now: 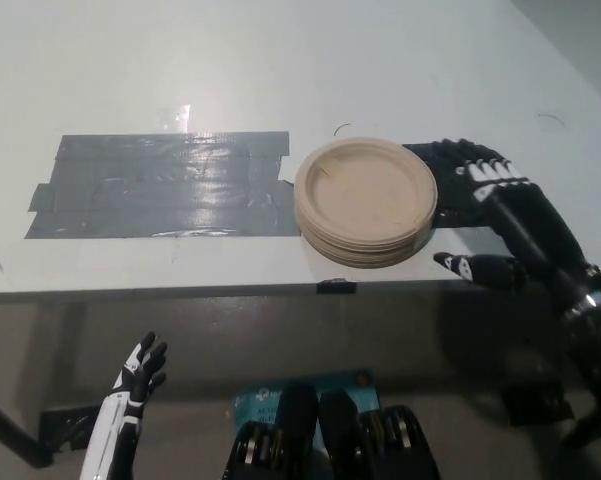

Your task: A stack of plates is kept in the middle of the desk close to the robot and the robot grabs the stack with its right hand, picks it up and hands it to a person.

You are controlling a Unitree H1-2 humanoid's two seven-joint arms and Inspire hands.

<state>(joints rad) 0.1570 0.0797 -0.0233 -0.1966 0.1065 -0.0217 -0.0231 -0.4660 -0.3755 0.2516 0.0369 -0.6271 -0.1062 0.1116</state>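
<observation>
Right hand (485,215) spread wide just beside stack of plates (366,202), fingers (477,168) above its right rim, thumb low by tabletop (280,60) edge. Holding nothing yet. Stack sits mid-tabletop at near edge, beside grey tape patch (160,185), so my reach is short. Left hand (140,375) rests low at my side, fingers apart. Next, I judge: close around rim.

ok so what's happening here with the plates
The robot's black right hand is open beside the right edge of the stack of plates, fingers spread, with nothing gripped yet. The stack sits on the white desk near its front edge, next to a patch of grey tape. The white left hand hangs open below the desk edge, idle. No person is in view.
</observation>
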